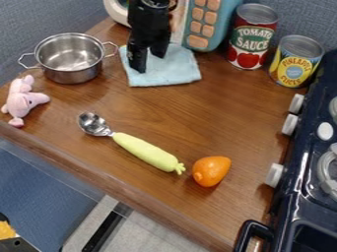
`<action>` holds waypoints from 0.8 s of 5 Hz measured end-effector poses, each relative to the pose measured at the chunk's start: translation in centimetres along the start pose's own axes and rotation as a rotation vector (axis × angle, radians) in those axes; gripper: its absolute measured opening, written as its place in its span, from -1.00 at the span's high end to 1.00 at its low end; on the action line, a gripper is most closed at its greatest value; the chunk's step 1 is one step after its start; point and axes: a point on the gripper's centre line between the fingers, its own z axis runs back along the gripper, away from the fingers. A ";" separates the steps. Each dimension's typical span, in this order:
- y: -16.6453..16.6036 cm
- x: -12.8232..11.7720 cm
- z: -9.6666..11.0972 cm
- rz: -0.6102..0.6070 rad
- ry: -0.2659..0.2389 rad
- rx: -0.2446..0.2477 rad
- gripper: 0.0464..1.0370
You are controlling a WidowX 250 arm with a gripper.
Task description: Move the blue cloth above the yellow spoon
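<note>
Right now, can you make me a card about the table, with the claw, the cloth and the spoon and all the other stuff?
claw: open, at the cloth; can't tell if it touches
cloth: light blue, lying flat, apart from the spoon
spoon: metal scoop, yellow-green handle pointing at the orange thing
orange thing: by the handle's end
pot: silver, two handles, left of the cloth in the picture
toy: pink, near the pot
cans: red one and yellow one, side by side
stove: dark, right side of the picture
</note>
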 end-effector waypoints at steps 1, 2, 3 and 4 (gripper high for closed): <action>1.2 -0.3 0.1 -0.016 0.004 -0.004 -0.93; 4.4 -0.6 0.4 -0.008 -0.012 -0.008 -0.93; 7.2 -1.1 0.8 -0.012 -0.015 -0.004 -0.93; 9.5 -1.0 0.9 0.013 -0.015 0.008 -0.93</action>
